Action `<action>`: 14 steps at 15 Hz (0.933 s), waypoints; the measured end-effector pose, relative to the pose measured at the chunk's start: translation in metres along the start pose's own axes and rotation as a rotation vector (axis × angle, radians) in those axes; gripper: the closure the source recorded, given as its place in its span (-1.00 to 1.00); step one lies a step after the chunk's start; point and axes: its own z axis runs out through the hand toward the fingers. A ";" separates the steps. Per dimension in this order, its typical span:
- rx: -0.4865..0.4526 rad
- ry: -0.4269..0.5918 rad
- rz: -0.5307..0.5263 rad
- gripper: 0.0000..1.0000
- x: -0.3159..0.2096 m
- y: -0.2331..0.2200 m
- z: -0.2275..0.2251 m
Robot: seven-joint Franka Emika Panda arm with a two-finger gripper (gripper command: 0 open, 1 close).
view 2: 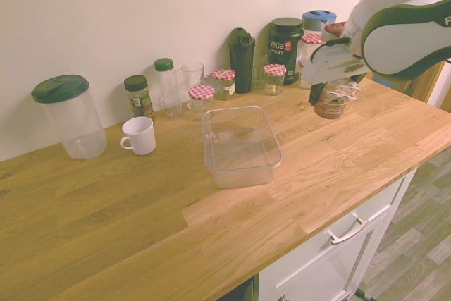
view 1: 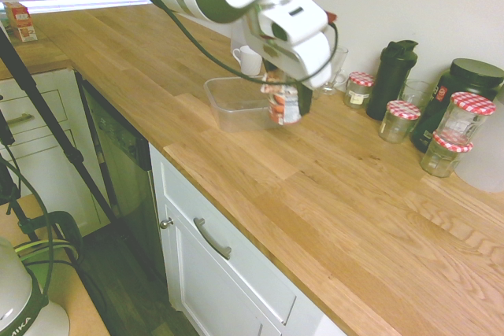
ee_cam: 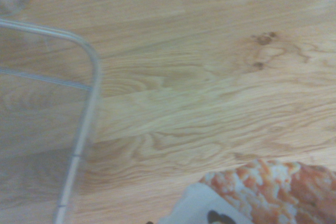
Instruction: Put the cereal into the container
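The cereal (view 1: 285, 104) is a small red-brown cup with a white and brown foil lid. It hangs tilted above the counter, and my gripper (view 1: 287, 94) is shut on it. In the second exterior view the cereal (view 2: 331, 102) floats to the right of the container (view 2: 240, 147), a clear shallow tub standing empty on the wood. The container (view 1: 233, 101) lies just beside the cup, toward the window side. In the wrist view the cereal's lid (ee_cam: 273, 192) shows, and the container's rounded rim (ee_cam: 86, 103) is there too.
Along the wall stand a white mug (view 2: 138, 136), a clear pitcher with a green lid (view 2: 69, 115), a drinking glass (view 2: 192, 75), glass jars with red-checked lids (view 2: 201, 96), a black shaker bottle (view 2: 242, 58) and a dark tub (view 2: 285, 48). The counter's front edge (view 1: 236, 210) runs above white cabinets.
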 end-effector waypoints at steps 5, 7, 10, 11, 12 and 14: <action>-0.023 0.028 -0.052 1.00 -0.055 -0.076 -0.003; -0.039 0.012 -0.070 1.00 -0.065 -0.109 0.007; -0.090 -0.040 -0.077 1.00 -0.086 -0.149 0.042; -0.105 -0.056 -0.077 1.00 -0.090 -0.157 0.054; -0.115 -0.067 -0.076 1.00 -0.090 -0.163 0.065; -0.139 -0.085 -0.060 1.00 -0.086 -0.166 0.082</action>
